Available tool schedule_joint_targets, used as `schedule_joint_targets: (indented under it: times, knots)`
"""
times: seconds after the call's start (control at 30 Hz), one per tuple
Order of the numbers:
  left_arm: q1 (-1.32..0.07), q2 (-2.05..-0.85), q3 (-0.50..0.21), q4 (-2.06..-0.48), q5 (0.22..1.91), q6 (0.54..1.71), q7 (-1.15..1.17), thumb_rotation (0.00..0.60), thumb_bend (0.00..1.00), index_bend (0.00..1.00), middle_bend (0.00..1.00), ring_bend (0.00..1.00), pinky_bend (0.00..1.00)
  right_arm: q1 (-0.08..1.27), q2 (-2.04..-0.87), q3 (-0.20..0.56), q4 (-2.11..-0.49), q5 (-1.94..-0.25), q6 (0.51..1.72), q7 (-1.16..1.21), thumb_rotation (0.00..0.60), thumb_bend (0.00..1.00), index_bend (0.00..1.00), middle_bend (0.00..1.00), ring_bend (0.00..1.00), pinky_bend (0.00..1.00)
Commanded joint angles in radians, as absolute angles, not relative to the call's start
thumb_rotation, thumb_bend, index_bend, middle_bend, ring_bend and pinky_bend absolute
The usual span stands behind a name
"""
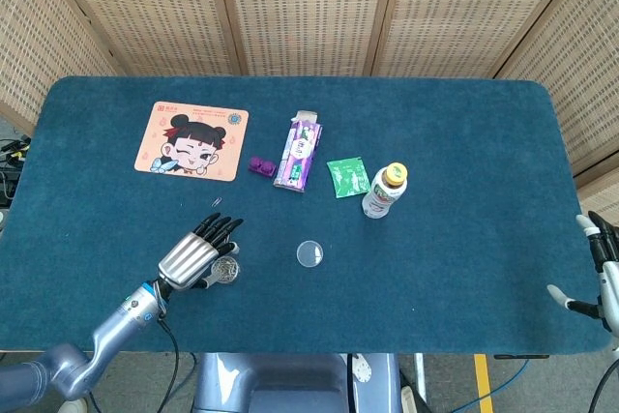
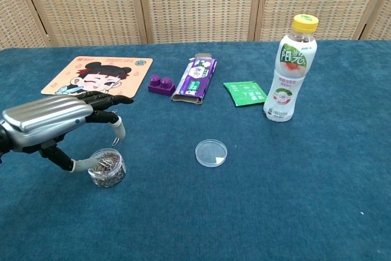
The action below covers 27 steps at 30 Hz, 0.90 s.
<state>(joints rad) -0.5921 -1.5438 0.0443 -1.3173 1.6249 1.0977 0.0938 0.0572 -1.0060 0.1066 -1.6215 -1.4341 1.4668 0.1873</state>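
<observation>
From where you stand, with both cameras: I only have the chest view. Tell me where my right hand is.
Observer: The right hand shows only in the head view, off the table's right edge near its front corner, holding nothing, fingers apart.
Operator: Give me the left hand from above.
Observer: From above, the left hand hangs over the left side of the paper clip jar, fingers pointing toward the purple box.
Operator: Report anything loose near it.
Observer: One stray paper clip lies on the cloth between the fingertips and the mat; in your view the hand partly hides it.
</observation>
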Motion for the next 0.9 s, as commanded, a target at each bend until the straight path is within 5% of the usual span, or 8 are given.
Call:
schedule_joint_targets:
  times: [0.03, 0.27, 0.47, 0.7, 0.9]
  knots:
    - [-0.591, -1.534, 0.041, -1.329, 1.625, 1.104, 0.095, 0.6, 0.31, 0.33, 0.0, 0.0, 0.0, 0.057, -1.005, 0.106, -1.621, -1.435, 1.468, 0.189, 0.6, 0.0, 0.0, 0.0, 0.0, 0.0]
    - [-0.56, -1.458, 0.01, -1.4, 1.616, 1.197, 0.062, 0.6, 0.29, 0.3, 0.0, 0.0, 0.0, 0.055, -1.004, 0.106, -1.622, -1.436, 1.469, 0.192, 0.6, 0.0, 0.0, 0.0, 0.0, 0.0]
    - [-0.477, -1.373, -0.024, -1.494, 1.502, 1.273, 0.16, 0.6, 0.08, 0.01, 0.0, 0.0, 0.0, 0.055, -1.003, 0.106, -1.623, -1.438, 1.471, 0.193, 0.6, 0.0, 0.0, 0.0, 0.0, 0.0]
    - [-0.322, -1.24, -0.021, -1.737, 1.357, 1.422, 0.286, 0.6, 0.03, 0.0, 0.0, 0.0, 0.0, 0.054, -1.005, 0.105, -1.625, -1.44, 1.474, 0.182, 0.6, 0.0, 0.0, 0.0, 0.0, 0.0]
    - [-0.256, -1.154, 0.021, -1.82, 1.319, 1.437, 0.283, 0.6, 0.03, 0.0, 0.0, 0.0, 0.0, 0.051, -1.008, 0.099, -1.631, -1.454, 1.483, 0.169, 0.6, 0.0, 0.0, 0.0, 0.0, 0.0]
